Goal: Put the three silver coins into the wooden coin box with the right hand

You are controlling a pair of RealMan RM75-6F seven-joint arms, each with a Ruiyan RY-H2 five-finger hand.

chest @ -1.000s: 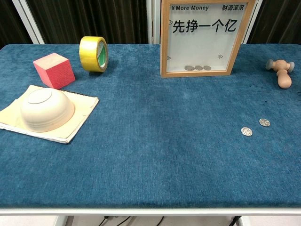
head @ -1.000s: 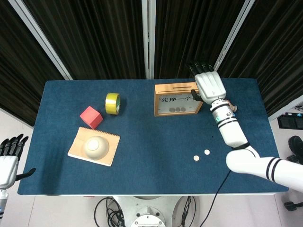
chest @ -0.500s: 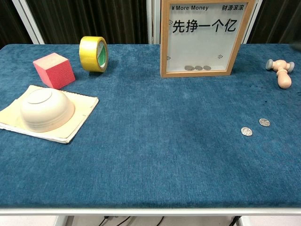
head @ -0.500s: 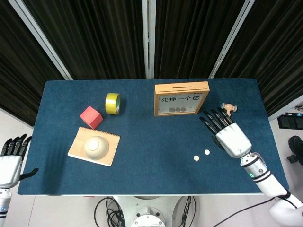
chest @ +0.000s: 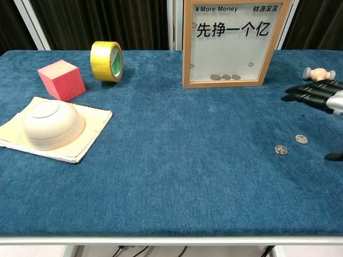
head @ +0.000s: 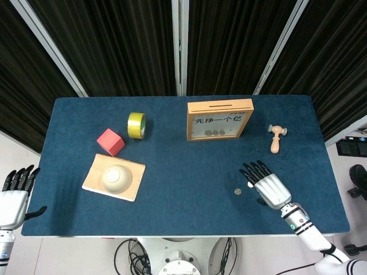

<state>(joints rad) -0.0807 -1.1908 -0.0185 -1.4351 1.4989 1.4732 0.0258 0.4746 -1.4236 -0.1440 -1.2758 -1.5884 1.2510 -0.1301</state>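
Right hand (head: 268, 186) hangs over the near right part of the blue worktop (head: 183, 172), palm down, fingers (chest: 305, 93) stretched out and apart, holding nothing. In the chest view those dark fingers come in from the right edge, above the two coins. One coin (chest: 281, 149) lies just left of the other coin (chest: 301, 139), both flat on the cloth, near each other but not touching. From the head view both of them show, one just left of the fingertips; the second is partly hidden under the hand. No contact between hand and coins that I can make out.

The coin box (head: 219, 120) stands upright at the far middle of the worktop, wooden frame, clear front with printed characters, a slot along its top edge. Through the front, three coins (chest: 225, 77) sit in a row on its floor. The box is well apart from the right hand.

Right of the box, a small wooden mallet (head: 276, 137) lies on the cloth, partly covered by the fingers in the chest view.

Over on the left side: a yellow tape roll (head: 136, 125) standing on its edge, a red cube (head: 110, 141) near it, and an upturned bowl (head: 115, 177) resting on a tan board (head: 136, 189).

Left hand (head: 14, 195) is off the worktop at the lower left, fingers open and spread, empty.
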